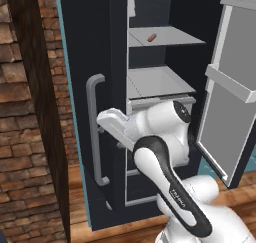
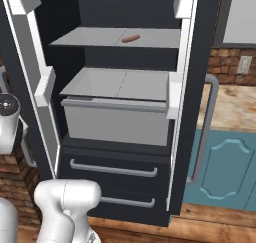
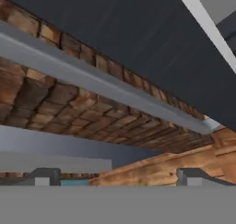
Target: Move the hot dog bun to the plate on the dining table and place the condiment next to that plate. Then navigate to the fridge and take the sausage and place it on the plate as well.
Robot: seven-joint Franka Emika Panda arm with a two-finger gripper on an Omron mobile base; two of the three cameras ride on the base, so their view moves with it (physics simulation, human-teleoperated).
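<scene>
Pincer [image 3: 115, 177] fingertips stand wide apart with nothing between them, aimed past a grey fridge handle [image 3: 106, 82] at brick wall [image 3: 41, 98] and wooden floor [image 3: 184, 165]. Beyond, the fridge [image 2: 135, 7] stands open; the sausage [image 2: 131, 38] lies on its upper shelf [image 2: 95, 37], above a grey drawer [image 2: 115, 119].

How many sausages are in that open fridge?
1. The sausage lies alone on the upper shelf, above the drawer. The drawer's inside is hidden, so more could be in there.
</scene>
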